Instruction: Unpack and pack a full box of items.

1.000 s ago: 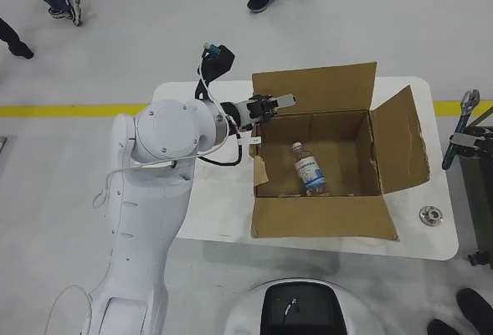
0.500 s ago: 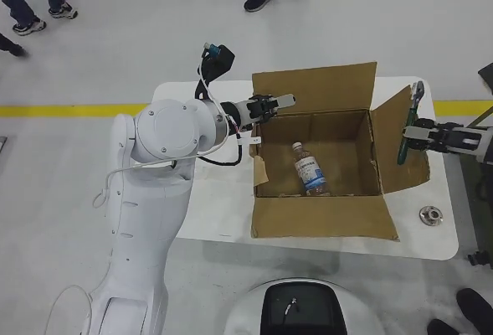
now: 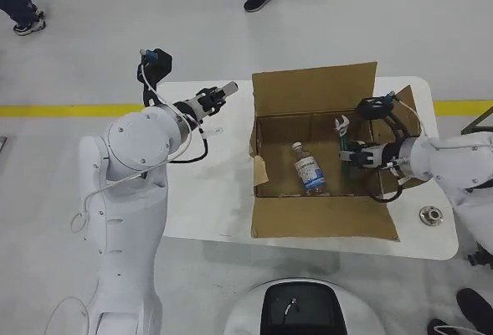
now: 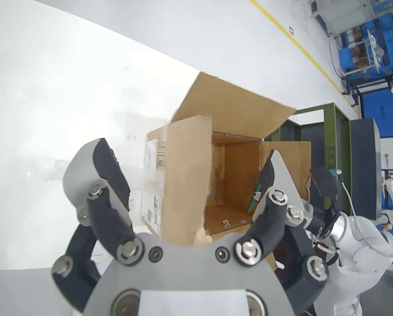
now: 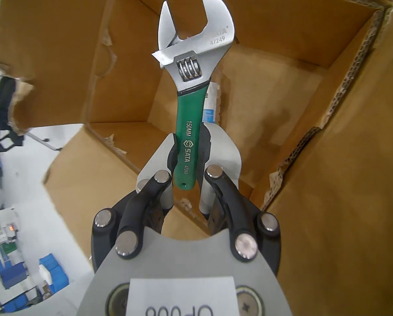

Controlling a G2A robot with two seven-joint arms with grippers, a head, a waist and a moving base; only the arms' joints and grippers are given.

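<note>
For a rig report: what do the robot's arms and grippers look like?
The left arm and right arm have white shells with black cables looped at the wrists. The left gripper and right gripper each have grey fingers with black pads, black linkages and a white sticker on the grey base.

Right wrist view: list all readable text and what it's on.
"150MM": green handle of the adjustable wrench, held in the right gripper.
"SATA": same handle.
"47249": same handle, and again on the wrench's steel head.
Label on the water bottle behind the wrench: too blurred to read.
White sticker on the gripper's base: cut off at the picture's edge, only partly readable.
</note>
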